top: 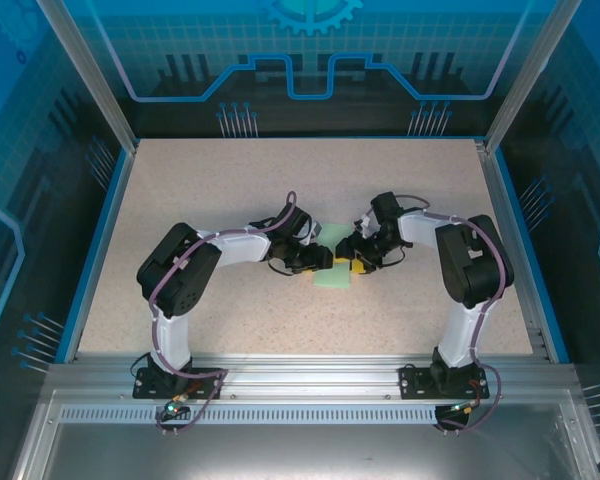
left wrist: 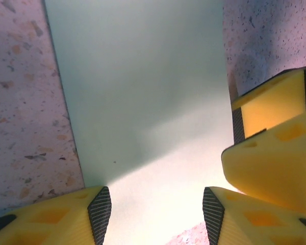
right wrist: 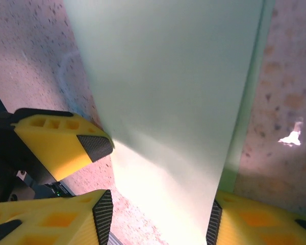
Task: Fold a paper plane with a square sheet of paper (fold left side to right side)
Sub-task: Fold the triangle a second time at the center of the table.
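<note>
The pale mint-green sheet of paper (top: 332, 277) lies on the speckled table between both grippers, small under the arms. In the left wrist view the paper (left wrist: 143, 87) spans the middle, and my left gripper (left wrist: 157, 204) is open, its fingers straddling the sheet's near end. In the right wrist view the paper (right wrist: 168, 87) looks doubled over, with a lower layer's edge (right wrist: 255, 102) peeking out on the right. My right gripper (right wrist: 160, 214) is open astride it. The two grippers nearly touch, left gripper (top: 318, 262) and right gripper (top: 354, 262). No dart shape is seen.
The speckled table (top: 230, 180) is ringed by a blue rim and metal frame posts. The other arm's yellow fingers (left wrist: 275, 132) crowd the right of the left wrist view, and a yellow finger (right wrist: 56, 143) intrudes on the left of the right wrist view.
</note>
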